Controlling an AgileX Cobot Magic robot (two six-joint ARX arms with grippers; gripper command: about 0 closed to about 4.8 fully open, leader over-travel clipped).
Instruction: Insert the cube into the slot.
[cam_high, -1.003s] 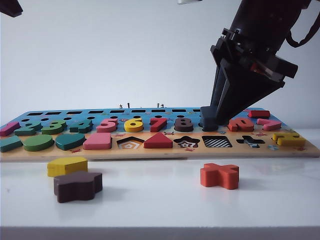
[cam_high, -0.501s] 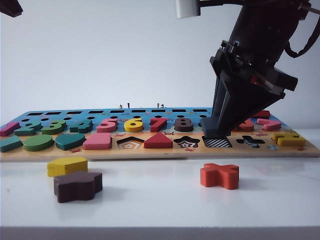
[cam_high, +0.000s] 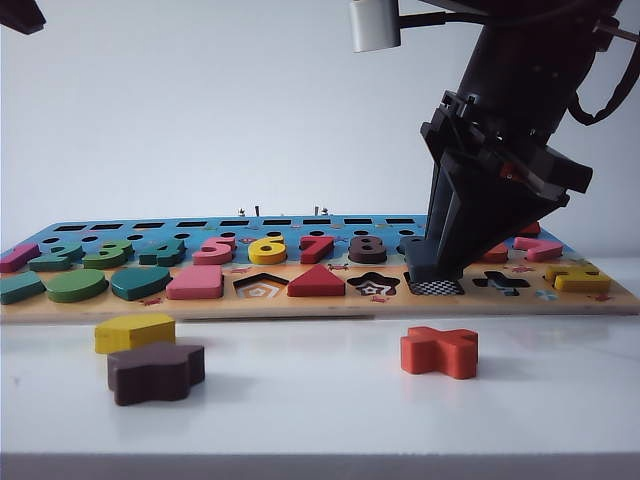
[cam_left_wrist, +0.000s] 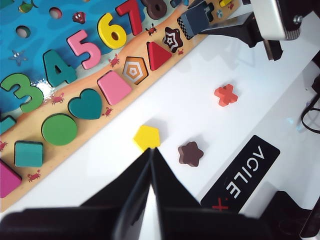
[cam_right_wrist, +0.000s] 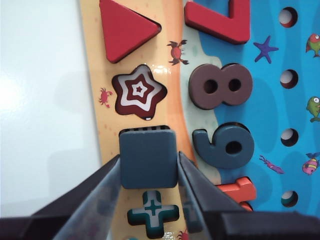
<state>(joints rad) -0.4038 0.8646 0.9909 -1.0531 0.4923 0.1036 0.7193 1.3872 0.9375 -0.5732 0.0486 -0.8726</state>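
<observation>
The cube (cam_right_wrist: 148, 157), a flat dark navy square block, sits between the fingers of my right gripper (cam_right_wrist: 149, 159), which is shut on its two sides. It hangs low over the slot (cam_high: 436, 288), the checkerboard square recess in the board's front row. The cube covers most of the slot; a thin checkered strip (cam_right_wrist: 145, 130) shows on the star recess side. In the exterior view the right gripper (cam_high: 435, 268) points down at the slot with the cube (cam_high: 424, 272) at its tips. My left gripper (cam_left_wrist: 151, 149) is shut and empty, above the white table near the yellow pentagon block (cam_left_wrist: 147, 137).
The wooden puzzle board (cam_high: 320, 302) carries numbers and shapes, with an open star recess (cam_high: 373, 285) and cross recess (cam_high: 500, 283) either side of the slot. On the table in front lie a brown star block (cam_high: 155, 371) and an orange cross block (cam_high: 440, 350).
My right gripper has lowered the cube about straight down to just over the checkerboard slot. The left gripper has kept still.
</observation>
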